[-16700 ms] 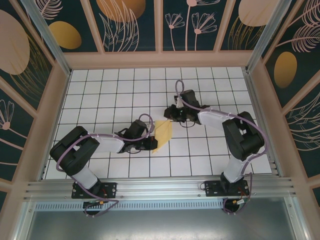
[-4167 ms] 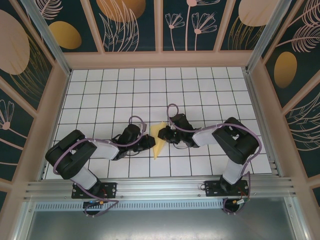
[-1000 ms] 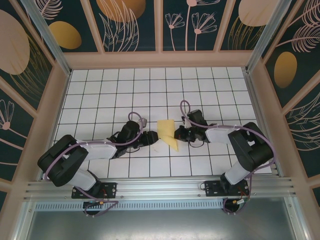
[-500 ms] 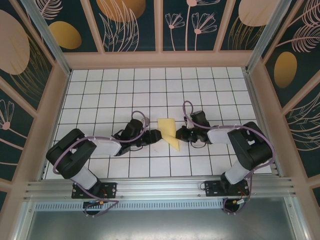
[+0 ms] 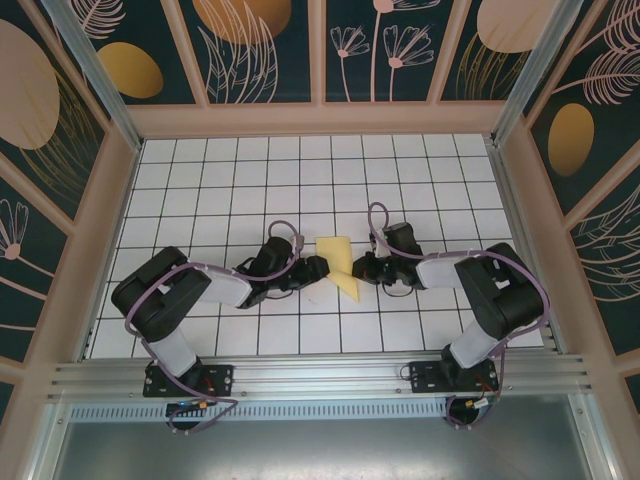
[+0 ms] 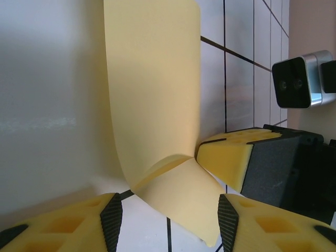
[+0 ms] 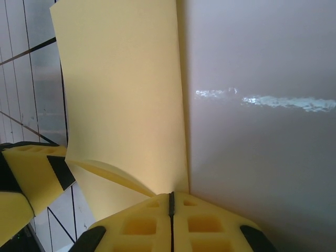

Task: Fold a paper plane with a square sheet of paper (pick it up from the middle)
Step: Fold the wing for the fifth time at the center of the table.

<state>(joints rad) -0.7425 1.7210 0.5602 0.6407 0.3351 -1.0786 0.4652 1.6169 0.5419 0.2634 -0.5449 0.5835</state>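
Observation:
The pale-yellow paper sheet [image 5: 336,258] is folded into a narrow creased shape near the table's middle, between both grippers. In the left wrist view the paper sheet [image 6: 152,89] stands curved, with a lower flap bent toward the camera. My left gripper [image 6: 169,223] is open, and its jaws straddle that flap's tip without pinching it. My right gripper [image 7: 171,198] is shut on the paper sheet [image 7: 121,89] at the fold's edge. From above, the left gripper [image 5: 318,270] sits just left of the sheet and the right gripper [image 5: 357,266] just right of it.
A white grid-tiled table [image 5: 220,180] stretches back from both arms. Wooden walls [image 5: 320,118] with patterned panels close it at the back and sides. A metal rail [image 5: 320,375] runs along the near edge.
My left gripper has slid right up to the paper and its jaws have opened wider. The right gripper has moved across and down, and the sheet has shifted a little.

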